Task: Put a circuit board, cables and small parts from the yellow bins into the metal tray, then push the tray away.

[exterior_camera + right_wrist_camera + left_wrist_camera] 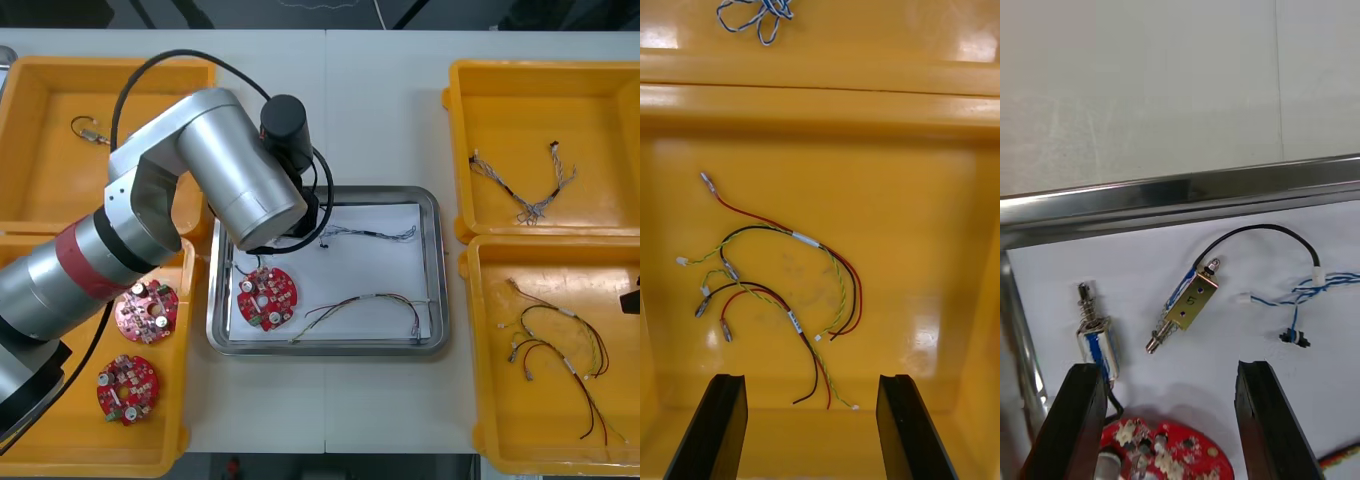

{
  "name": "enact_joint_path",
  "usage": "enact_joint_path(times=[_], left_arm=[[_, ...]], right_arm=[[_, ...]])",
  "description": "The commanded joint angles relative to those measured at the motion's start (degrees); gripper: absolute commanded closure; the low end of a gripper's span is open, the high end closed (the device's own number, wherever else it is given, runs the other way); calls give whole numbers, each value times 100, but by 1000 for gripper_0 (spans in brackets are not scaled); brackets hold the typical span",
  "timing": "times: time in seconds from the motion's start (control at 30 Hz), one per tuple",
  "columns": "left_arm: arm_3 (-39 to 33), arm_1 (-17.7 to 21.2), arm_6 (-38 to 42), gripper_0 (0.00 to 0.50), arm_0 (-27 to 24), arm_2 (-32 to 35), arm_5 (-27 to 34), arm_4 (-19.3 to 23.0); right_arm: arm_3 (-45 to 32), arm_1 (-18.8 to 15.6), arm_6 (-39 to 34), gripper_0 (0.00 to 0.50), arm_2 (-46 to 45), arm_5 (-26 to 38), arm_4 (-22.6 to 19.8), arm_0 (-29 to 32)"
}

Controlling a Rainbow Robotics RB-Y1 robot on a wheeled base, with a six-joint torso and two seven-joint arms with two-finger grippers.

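1. Two sets of fingers are mine, and both stand apart with nothing between them.
2. My left fingers (pixel 1079 420) hover above the left side of the metal tray (pixel 438 280), which sits on the desk (pixel 380 100) between the yellow bins.
3. Just past those fingertips, two small metal parts (pixel 1186 304) lie side by side on the tray's white inside. One is near the tray's left wall. The other is tilted, and a black cable (pixel 1255 231) arches away from it.
4. One red circuit board (pixel 266 297) lies in the tray's near left corner, right under my left fingers.
5. A twisted blue and white cable (pixel 372 234) runs along the tray's far part, and a red and yellow cable (pixel 365 305) lies along its near part.
6. My right fingers (pixel 715 427) hover over the near right bin (pixel 475 380). Loose red, yellow and black cables (pixel 790 300) lie on its floor beyond the fingertips.
7. The far right bin (pixel 455 150) holds more blue and white cables (pixel 525 190).
8. The near left bin (pixel 60 420) holds two spare boards (pixel 147 308), and the far left bin (pixel 40 120) holds one lone metal part (pixel 90 130).
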Motion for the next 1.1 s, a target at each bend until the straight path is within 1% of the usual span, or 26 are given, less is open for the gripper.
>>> enact_joint_path(times=[0.03,0.2,0.27,0.4,0.5,0.6,0.77,0.83,0.87,0.93,1.1], left_arm=[[-647,247,270,0,26,555,443,251],[-990,581,-178,0,79,1003,864,638],[-1148,810,-442,0,167,1399,1031,945],[-1342,1135,-802,0,298,1856,1207,1297],[-1412,1451,-1136,0,413,2269,1374,1648],[-1473,1724,-1453,0,544,2594,1480,1886],[-1517,2155,-2015,0,861,3086,1564,2211],[-1526,2366,-2244,0,1028,3288,1564,2369],[-1535,2410,-2279,0,1081,3332,1564,2404],[-1588,2594,-2437,0,1283,3552,1564,2501],[-1676,2884,-2815,0,1757,4062,1564,2571]], right_arm=[[-186,58,-195,0,-183,16,44,162],[-195,58,-213,0,-183,16,18,171],[-195,58,-230,0,-183,16,18,171],[-195,58,-257,0,-183,16,0,162],[-195,58,-274,0,-183,16,-8,171],[-195,58,-274,0,-183,16,-17,162],[-265,32,-283,0,-174,16,-26,127],[-300,-30,-283,0,-165,16,-44,101],[-309,-48,-283,0,-147,16,-44,83],[-406,-144,-283,0,-16,16,-70,-5],[-669,-417,-257,0,485,16,-88,-330]])
